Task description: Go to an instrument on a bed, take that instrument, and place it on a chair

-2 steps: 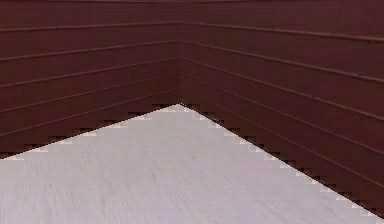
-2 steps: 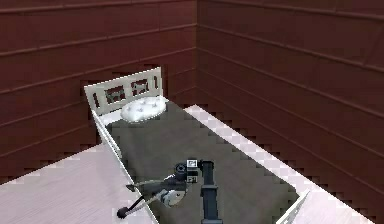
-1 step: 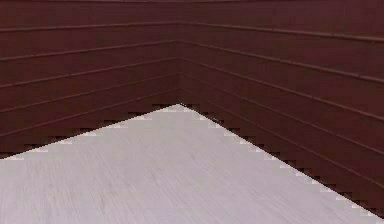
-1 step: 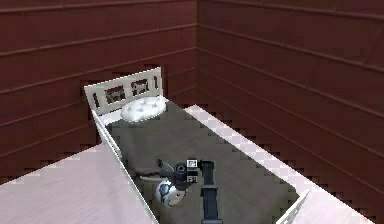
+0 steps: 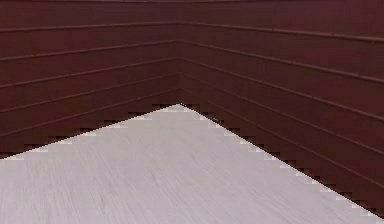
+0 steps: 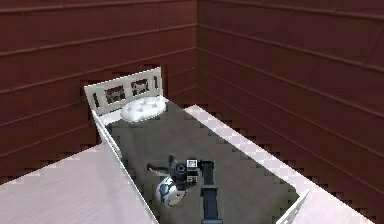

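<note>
At the gripper (image 6: 166, 168), a round object (image 6: 168, 190) on the bed (image 6: 200, 130); whether it's held, can't tell, and a loose hold could drop it on lifting.

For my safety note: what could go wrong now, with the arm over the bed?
1. The round pale object lies near the edge of the bed. A nudge from the pincer might roll it onto the floor.
2. Whether the pincer holds it cannot be told, so a lift may come up empty.
</note>
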Controlling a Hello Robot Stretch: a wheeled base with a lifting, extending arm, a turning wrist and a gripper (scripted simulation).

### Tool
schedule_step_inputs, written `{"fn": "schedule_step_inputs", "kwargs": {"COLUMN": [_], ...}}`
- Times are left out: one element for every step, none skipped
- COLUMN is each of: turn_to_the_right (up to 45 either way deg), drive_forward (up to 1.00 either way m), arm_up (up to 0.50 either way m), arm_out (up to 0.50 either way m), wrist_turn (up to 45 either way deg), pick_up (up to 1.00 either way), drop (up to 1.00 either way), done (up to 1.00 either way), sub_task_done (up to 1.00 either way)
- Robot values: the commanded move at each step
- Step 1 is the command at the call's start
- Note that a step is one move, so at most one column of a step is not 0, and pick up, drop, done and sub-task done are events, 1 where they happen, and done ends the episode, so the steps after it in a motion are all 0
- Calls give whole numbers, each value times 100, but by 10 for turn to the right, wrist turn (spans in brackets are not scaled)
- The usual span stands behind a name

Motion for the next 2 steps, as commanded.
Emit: {"fn": "schedule_step_inputs", "kwargs": {"turn_to_the_right": [0,0], "drive_forward": [0,0], "arm_up": [-30,0], "arm_out": [0,0], "wrist_turn": [0,0], "pick_up": [0,100], "drop": [0,0], "done": [0,0], "sub_task_done": [0,0]}}
